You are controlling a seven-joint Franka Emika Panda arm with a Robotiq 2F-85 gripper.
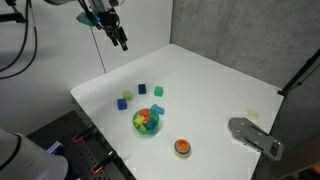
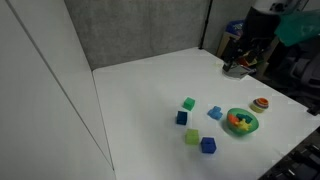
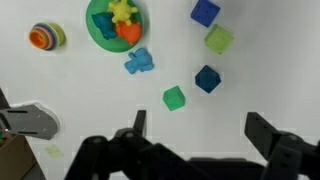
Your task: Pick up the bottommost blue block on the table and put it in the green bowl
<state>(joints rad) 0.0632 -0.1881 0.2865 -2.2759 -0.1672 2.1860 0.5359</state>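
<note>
While the gripper (image 3: 200, 135) hangs above the table (image 3: 270, 90) with jaws spread wide and empty, the blue block (image 3: 205, 12) lies near the green bowl (image 3: 93, 32) — not touching it.

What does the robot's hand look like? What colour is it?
The gripper is black, with two thick, blocky fingers on a wide dark base. In an exterior view, a teal-green piece sits just above it.
</note>
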